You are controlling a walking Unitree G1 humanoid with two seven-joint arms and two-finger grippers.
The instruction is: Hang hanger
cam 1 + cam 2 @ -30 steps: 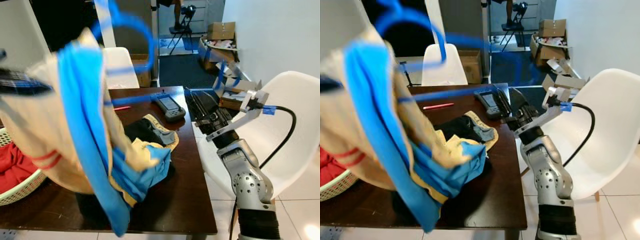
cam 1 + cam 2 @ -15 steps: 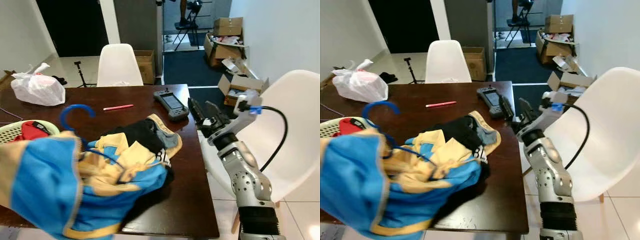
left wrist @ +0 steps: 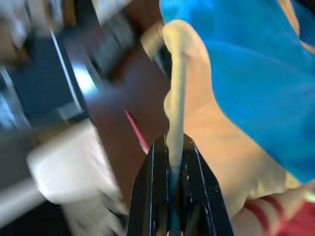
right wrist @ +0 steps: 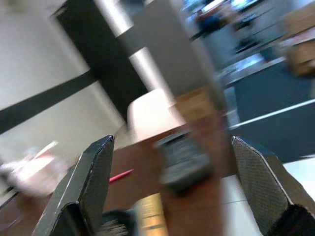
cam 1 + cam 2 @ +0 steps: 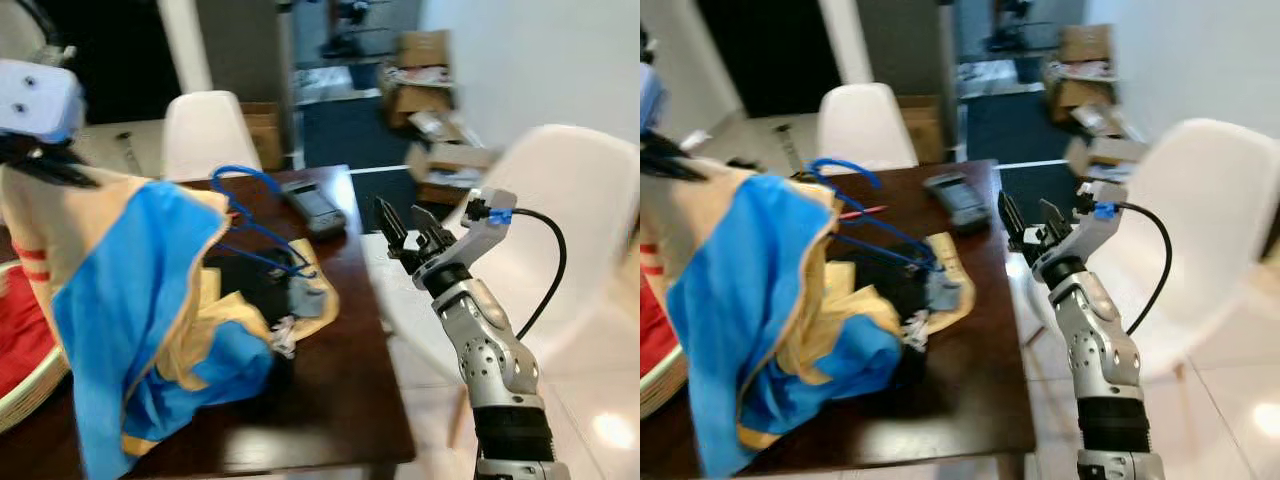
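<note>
The left claw [image 3: 172, 172] is raised high at the robot's left, its two black fingers [image 3: 150, 187] pinched together on a fold of the cream-and-blue garment [image 5: 130, 290]. In the left wrist view the cream cloth runs straight up out of the closed fingers. Below that claw the garment hangs in a long drape (cream with a broad blue panel and red stripes near its edge), its lower end reaching the dark wooden worktop [image 5: 340, 400]. Under and just left of the hanging cloth sits a pale laundry basket [image 5: 30, 385] with red fabric inside.

To the right of the left claw, the blue hanger [image 5: 245, 205] rides in the upper part of the garment, its hook curling above the cloth and its thin arms slanting down toward a heap of dark and cream clothes [image 5: 285, 295] lying on the worktop. Beyond the hanger, nearer the far edge of the worktop, lies a dark handheld controller [image 5: 312, 203], and behind it stands a white chair [image 5: 200, 130].

The right claw [image 5: 403, 222] hovers off the right edge of the worktop, level with the controller, its fingers spread wide apart and holding nothing. Behind the right arm stands a second white chair [image 5: 570, 220].
</note>
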